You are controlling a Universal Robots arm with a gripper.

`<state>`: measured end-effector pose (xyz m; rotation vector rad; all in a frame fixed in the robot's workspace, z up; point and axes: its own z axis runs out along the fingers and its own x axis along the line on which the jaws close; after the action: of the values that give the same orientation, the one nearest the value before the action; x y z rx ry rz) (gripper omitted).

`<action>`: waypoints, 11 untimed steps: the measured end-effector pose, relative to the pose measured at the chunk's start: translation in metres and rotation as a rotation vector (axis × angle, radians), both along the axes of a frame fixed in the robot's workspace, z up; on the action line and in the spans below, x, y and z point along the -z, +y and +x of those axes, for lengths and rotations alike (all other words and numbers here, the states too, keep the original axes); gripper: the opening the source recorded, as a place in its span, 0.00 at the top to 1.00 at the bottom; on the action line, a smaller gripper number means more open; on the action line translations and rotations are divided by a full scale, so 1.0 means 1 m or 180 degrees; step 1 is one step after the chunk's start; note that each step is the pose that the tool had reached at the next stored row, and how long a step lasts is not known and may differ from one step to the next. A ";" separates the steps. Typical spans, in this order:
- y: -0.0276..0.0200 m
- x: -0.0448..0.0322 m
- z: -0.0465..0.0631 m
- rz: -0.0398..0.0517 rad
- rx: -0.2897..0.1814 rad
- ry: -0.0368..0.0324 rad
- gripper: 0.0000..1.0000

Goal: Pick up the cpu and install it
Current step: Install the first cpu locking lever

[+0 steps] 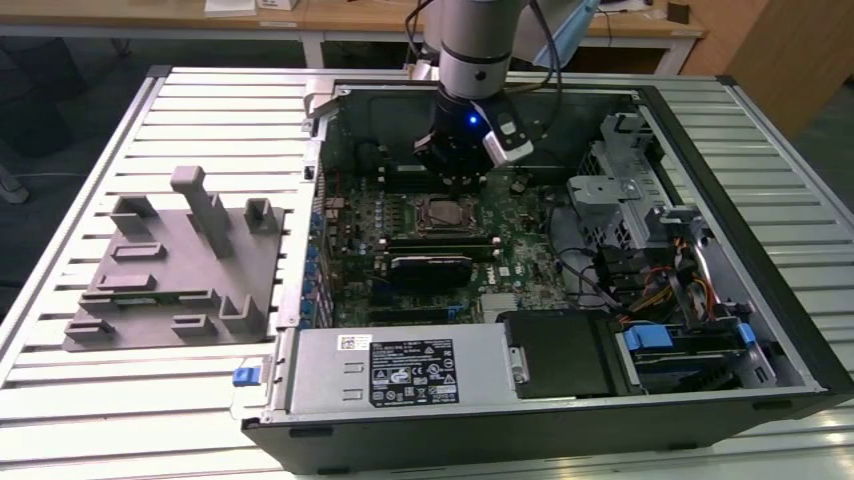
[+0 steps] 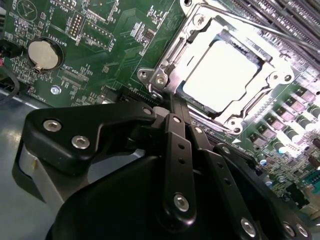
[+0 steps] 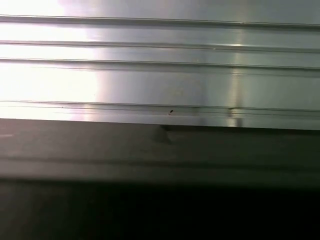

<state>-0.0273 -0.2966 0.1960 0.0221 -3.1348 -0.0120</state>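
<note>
The cpu [image 2: 225, 72], a pale silvery square, lies flat inside the metal socket frame [image 2: 167, 60] on the green motherboard; in the exterior view the cpu [image 1: 439, 211] sits mid-board inside the open computer case. My gripper [image 2: 172, 102] hovers just beside the socket's edge, its black fingers [image 2: 176, 131] drawn together and shut with nothing between them. In the exterior view the gripper [image 1: 461, 183] hangs just behind the socket, a little above the board.
A grey plastic fixture block [image 1: 174, 265] with upright posts stands on the slatted table at the exterior view's left. The case walls [image 1: 721, 200], drive cage, cables and power supply [image 1: 400, 365] ring the board. A coin cell [image 2: 43, 54] sits on the board.
</note>
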 end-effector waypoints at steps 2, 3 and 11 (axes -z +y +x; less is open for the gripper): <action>0.0001 0.0001 0.000 0.0040 0.0000 0.0001 0.89; 0.0001 0.0002 0.000 0.0058 0.0000 0.0001 0.89; 0.0001 -0.0053 0.000 0.0094 0.0000 0.0005 0.89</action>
<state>-0.0272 -0.2965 0.2013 0.0222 -3.1330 -0.0582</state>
